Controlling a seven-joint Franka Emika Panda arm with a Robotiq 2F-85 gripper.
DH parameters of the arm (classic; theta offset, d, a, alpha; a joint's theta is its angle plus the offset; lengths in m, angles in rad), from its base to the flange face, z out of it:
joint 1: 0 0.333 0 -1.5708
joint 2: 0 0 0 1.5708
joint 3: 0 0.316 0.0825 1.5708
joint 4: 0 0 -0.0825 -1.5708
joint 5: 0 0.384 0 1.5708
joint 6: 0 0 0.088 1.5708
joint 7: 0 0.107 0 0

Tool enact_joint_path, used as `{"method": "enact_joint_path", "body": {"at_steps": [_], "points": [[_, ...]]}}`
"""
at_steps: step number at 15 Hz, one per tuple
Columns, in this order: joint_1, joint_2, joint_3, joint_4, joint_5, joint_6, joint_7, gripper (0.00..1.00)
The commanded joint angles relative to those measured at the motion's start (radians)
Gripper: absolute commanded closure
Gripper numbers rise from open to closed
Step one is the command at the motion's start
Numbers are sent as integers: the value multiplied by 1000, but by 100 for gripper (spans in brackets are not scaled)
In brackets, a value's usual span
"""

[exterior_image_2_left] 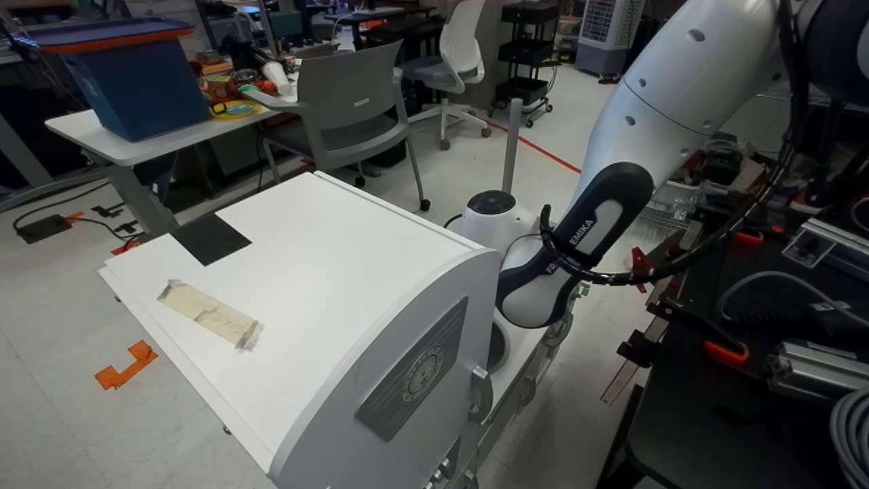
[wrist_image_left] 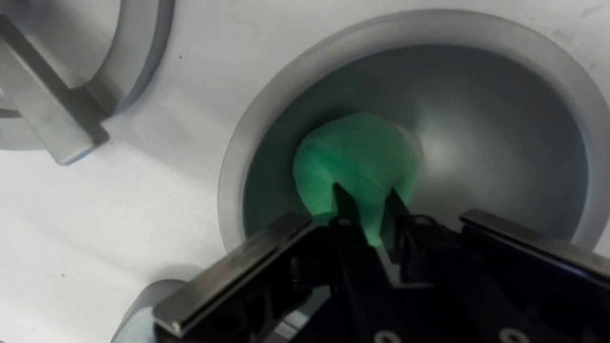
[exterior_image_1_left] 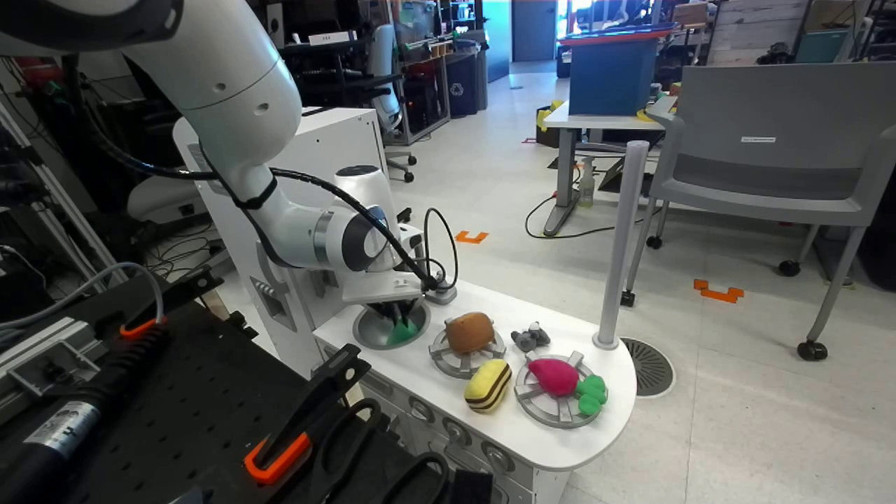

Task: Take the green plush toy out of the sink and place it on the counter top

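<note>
In the sink (exterior_image_1_left: 371,332) at the desk's (exterior_image_1_left: 437,385) left, the tool (wrist_image_left: 366,191) pinches the green plush toy (wrist_image_left: 360,152), presumably to lift it clear.

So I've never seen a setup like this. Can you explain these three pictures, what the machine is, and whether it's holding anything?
The big white machine is a robot arm. Two pictures come from cameras standing outside it; the close-up comes from a camera on its wrist, looking down on a round sink. In an exterior view, the white counter top carries a brown plush, a yellow striped plush, a small grey toy and a pink-and-green plush. The brown and pink-and-green ones sit on round grey rings, like stove burners. The black gripper at the arm's end works as its hand. It looks closed on a green plush toy, which is down in the sink.
</note>
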Motion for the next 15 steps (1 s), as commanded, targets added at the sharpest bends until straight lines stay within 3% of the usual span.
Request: {"method": "enact_joint_path", "body": {"at_steps": [1,3,9,15], "points": [[0,0,-17,-14,-19,14,36,98],[-9,0,8,-6,-9,-24,38,100],[-114,-228,137,-333,13,-19,-33,98],[-284,-397,233,-570,24,40,-59,98]]}}
